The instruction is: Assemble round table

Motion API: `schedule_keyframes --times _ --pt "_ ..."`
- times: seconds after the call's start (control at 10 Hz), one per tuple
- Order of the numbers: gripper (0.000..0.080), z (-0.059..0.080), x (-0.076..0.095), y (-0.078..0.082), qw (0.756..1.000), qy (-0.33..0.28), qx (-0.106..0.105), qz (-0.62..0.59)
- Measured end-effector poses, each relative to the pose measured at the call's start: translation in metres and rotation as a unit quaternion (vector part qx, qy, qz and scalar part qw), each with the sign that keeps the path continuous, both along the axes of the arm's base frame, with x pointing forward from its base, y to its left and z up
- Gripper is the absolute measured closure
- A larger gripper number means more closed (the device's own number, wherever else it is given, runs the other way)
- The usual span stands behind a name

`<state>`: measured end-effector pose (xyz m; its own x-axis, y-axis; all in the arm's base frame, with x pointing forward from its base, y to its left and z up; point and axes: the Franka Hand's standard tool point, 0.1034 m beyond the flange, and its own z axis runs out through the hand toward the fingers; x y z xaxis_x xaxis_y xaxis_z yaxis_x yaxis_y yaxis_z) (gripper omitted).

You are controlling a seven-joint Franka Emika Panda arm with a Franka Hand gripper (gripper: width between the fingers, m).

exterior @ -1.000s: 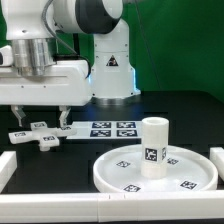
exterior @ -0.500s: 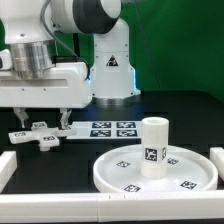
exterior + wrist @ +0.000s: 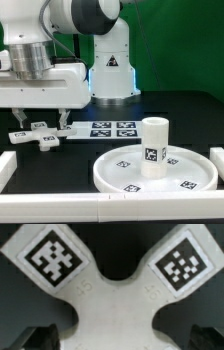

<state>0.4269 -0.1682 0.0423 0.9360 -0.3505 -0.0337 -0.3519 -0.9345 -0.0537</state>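
In the upper left of the exterior view we see the arm's hand (image 3: 41, 117) pointing straight down over the dark desk (image 3: 180, 120), its two fingers (image 3: 20, 115) spread wide apart and holding nothing. Directly under it, at the middle left of the frame, the cross-shaped foot (image 3: 38, 133) rests on the desk with its tagged arms pointing outward. We cannot tell from this view whether the fingertips reach down to the foot's level or stop just above it. In the wrist view the foot (image 3: 115, 303) nearly fills the frame: two of its arms fork apart, each bearing a black-and-white square tag. The dark fingertips (image 3: 40, 336) of the hand (image 3: 122, 336) stand on either side of the foot's body, with a gap showing between each tip and the white plastic. Just beside the foot, toward the centre of the exterior view, lies the marker board (image 3: 108, 128). In the lower right of that frame the round disc (image 3: 105, 170) rests flat on the desk, well apart from the foot, and the cylinder leg (image 3: 153, 147) stands upright at its centre. White rails (image 3: 50, 205) border the bottom and side edges of the frame.
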Motion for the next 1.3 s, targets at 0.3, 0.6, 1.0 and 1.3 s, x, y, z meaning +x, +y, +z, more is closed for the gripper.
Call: schedule_keyframes --times 0.3,0.6,1.0,1.3 --pt "0.015 -0.004 -0.001 0.001 1.0 0.002 -0.001 0.002" --pt "0.015 -0.007 -0.003 0.001 1.0 0.005 -0.001 0.002" --pt "0.015 -0.009 -0.004 0.001 1.0 0.007 -0.001 0.002" --pt "0.015 -0.012 -0.006 0.002 1.0 0.01 -0.001 0.005"
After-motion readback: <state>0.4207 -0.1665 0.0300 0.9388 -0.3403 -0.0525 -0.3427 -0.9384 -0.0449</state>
